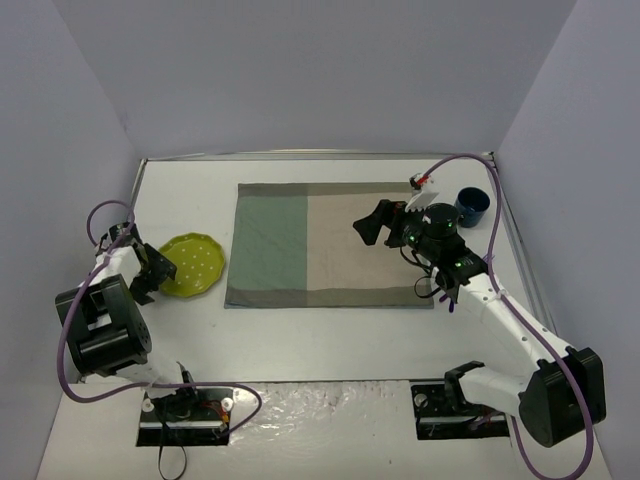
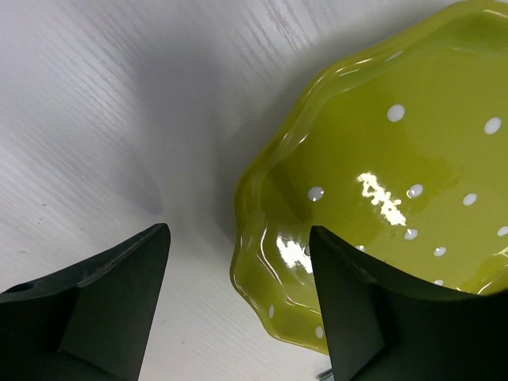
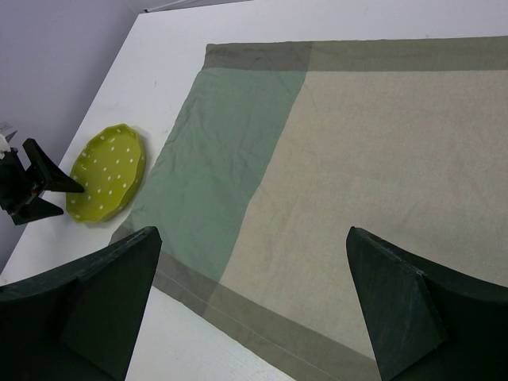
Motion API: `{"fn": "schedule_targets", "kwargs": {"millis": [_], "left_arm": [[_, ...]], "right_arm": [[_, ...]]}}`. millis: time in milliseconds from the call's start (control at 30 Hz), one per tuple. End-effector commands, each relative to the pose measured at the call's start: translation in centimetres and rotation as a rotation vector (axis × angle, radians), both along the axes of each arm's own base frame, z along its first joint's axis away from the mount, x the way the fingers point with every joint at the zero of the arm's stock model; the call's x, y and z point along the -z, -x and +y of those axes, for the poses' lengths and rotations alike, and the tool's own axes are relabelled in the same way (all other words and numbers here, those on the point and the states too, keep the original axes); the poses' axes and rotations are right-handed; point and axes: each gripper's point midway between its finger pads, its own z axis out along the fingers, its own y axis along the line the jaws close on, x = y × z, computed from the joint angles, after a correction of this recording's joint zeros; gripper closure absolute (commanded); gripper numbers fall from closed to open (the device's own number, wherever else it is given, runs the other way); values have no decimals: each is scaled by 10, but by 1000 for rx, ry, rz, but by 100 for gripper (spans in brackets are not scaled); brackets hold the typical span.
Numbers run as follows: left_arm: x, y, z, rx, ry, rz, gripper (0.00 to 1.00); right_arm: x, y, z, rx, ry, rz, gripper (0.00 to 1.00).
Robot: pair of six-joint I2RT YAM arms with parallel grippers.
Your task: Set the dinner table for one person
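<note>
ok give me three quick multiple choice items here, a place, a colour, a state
1. Where is the plate relative to the mat? A on it; B left of it, on the table; C behind it
2. The cup is: A blue; B red; C white
3. The right gripper is: A shut on the cup; B shut on the mat; C open, empty

1 B, it lies on bare table beside the mat's green half.
2 A, dark blue.
3 C, jaws spread above the mat, nothing between.
</note>
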Motion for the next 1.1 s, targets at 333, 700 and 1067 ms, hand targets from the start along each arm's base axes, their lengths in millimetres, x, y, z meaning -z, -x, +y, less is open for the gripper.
{"fn": "schedule_targets", "kwargs": {"millis": [333, 700, 1067], "left_arm": [[-3, -26, 17, -7, -13, -115, 42], [9, -19, 13, -15, 21, -89, 46], [19, -17, 8, -16, 48, -74, 63]], "right_arm": [[-30, 0, 2, -6, -19, -114, 0], [-34, 1, -1, 8, -12, -124, 0], [-35, 2, 0, 9, -8, -129, 0]]}}
